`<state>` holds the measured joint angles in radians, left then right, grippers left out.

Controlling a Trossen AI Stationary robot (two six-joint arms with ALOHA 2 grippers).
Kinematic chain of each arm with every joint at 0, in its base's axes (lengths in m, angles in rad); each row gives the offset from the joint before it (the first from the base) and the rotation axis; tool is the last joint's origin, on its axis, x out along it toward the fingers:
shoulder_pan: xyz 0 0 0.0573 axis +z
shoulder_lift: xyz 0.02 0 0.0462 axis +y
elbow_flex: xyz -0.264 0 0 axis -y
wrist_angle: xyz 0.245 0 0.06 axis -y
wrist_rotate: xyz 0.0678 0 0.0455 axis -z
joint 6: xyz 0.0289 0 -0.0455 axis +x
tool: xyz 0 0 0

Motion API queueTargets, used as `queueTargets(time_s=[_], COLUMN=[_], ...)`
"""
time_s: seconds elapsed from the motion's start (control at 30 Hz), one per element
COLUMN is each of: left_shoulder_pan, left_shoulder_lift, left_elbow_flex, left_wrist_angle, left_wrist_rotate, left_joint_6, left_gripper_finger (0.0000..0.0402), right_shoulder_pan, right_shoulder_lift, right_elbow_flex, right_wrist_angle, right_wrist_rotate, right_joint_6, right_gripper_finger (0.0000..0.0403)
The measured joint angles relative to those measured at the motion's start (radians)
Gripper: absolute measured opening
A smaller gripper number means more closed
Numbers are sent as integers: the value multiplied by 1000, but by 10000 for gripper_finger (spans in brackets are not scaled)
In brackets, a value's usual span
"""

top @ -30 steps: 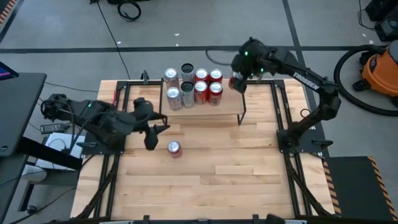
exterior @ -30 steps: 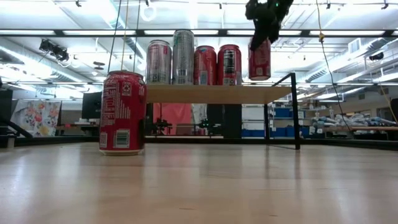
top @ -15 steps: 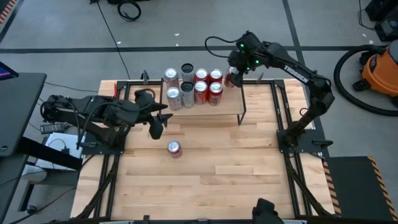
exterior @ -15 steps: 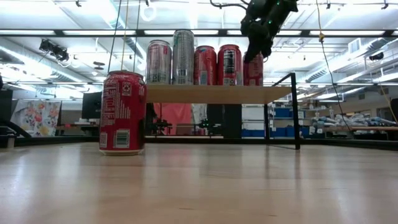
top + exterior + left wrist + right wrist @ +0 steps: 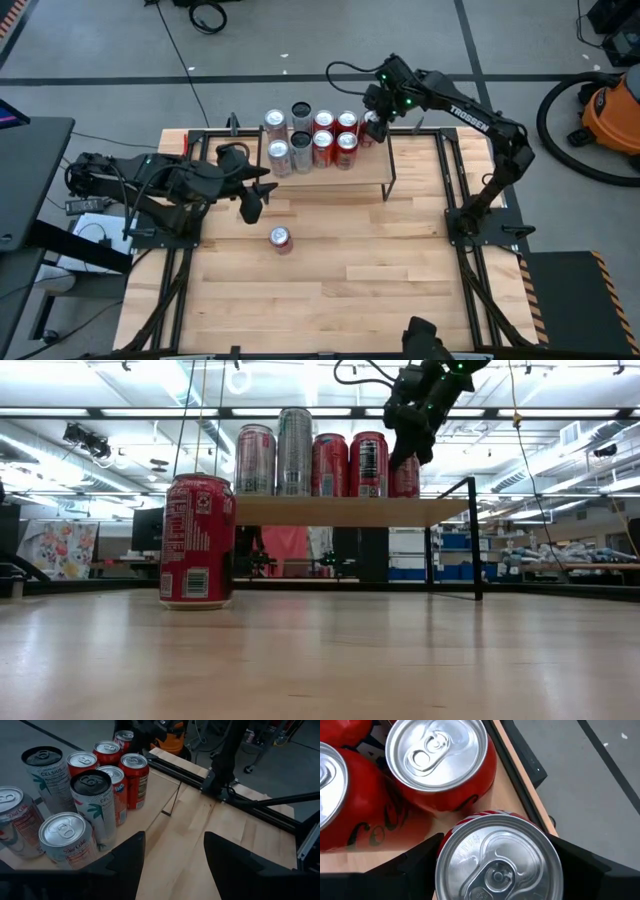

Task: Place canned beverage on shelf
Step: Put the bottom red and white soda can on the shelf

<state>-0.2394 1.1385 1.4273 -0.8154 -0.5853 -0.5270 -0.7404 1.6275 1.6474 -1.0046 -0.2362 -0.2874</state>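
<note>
from above, the right arm is stretched out long toward the far side, its right gripper (image 5: 372,122) sitting over the far right corner of the shelf (image 5: 365,172), clamped around a red can (image 5: 368,128) that sits right beside the block of other cans (image 5: 311,137). near half of the shelf board is bare. the left arm lies low and bent at the left edge of the table (image 5: 400,280), left gripper (image 5: 252,203) hovering just off the shelf's near left corner. a lone red can (image 5: 281,239) stands well apart on the open tabletop.

at table height, the right gripper (image 5: 405,445) comes down at a slant onto the red can (image 5: 406,476), which looks to be down on the shelf (image 5: 345,511) at the right end of the row.

left wrist cam: fingers (image 5: 127,860) parted about halfway, nothing between them, pointing past the cans (image 5: 95,795).

right wrist cam: both fingers (image 5: 420,857) hug the sides of the can top (image 5: 497,857), close to the shelf edge.
</note>
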Motion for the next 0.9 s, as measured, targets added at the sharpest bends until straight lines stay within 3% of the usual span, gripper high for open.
queueTargets(time_s=[0.23, 0.43, 0.9], left_shoulder_pan=[0, 0, 0], left_shoulder_lift=[0, 0, 0], left_elbow_flex=[0, 0, 0], left_wrist_angle=[-10, -28, -28], left_wrist_rotate=[6, 7, 42], left_joint_6=[0, 0, 23], left_gripper_finger=[213, 213, 213], right_shoulder_pan=[-2, -8, 53], right_shoulder_lift=[-4, 7, 1], right_elbow_flex=[-11, 3, 228], right_wrist_angle=[1, -81, -260], right_wrist_rotate=[-1, 13, 81], right_joint_6=[7, 18, 30], right_gripper_finger=[322, 367, 372])
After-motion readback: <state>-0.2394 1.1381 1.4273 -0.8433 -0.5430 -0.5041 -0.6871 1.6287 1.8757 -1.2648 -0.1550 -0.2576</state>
